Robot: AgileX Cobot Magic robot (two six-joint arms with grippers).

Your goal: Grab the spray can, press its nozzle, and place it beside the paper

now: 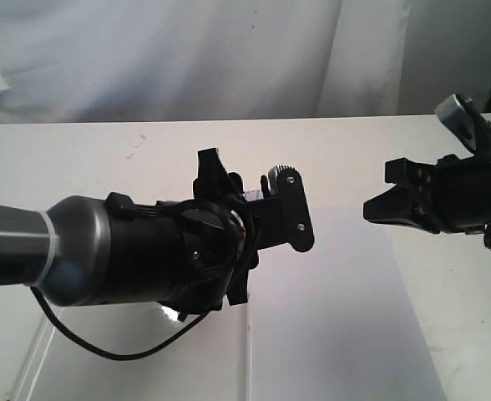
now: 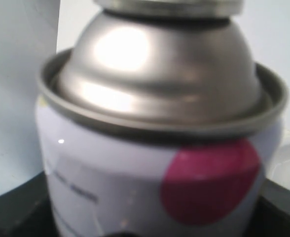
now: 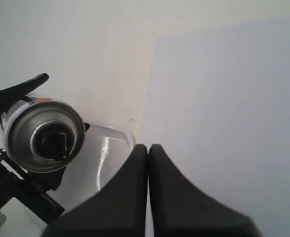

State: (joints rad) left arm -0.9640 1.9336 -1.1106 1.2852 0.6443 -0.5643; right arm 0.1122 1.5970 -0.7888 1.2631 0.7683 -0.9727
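My left gripper [image 1: 279, 196] is shut on the spray can [image 1: 277, 172] and holds it above the table. In the left wrist view the spray can [image 2: 150, 163] fills the frame: white body, a magenta dot, silver shoulder, with dark fingers [image 2: 17, 215] at its sides. From the right wrist view the can [image 3: 21, 136] shows top-on, its black nozzle [image 3: 54, 140] in the middle of the silver rim. My right gripper [image 1: 368, 208] hangs shut and empty to the can's right, apart from it, tips [image 3: 148, 147] together. The paper [image 1: 337, 317] lies flat below, its white sheet [image 3: 224, 98] beside the can.
A glossy white tray [image 1: 37, 355] with a raised rim lies under the left arm, its rim [image 3: 113, 129] bordering the paper's left edge. The cream table [image 1: 103, 159] runs back to a white curtain [image 1: 187, 50]. A black cable [image 1: 103, 351] loops under the left arm.
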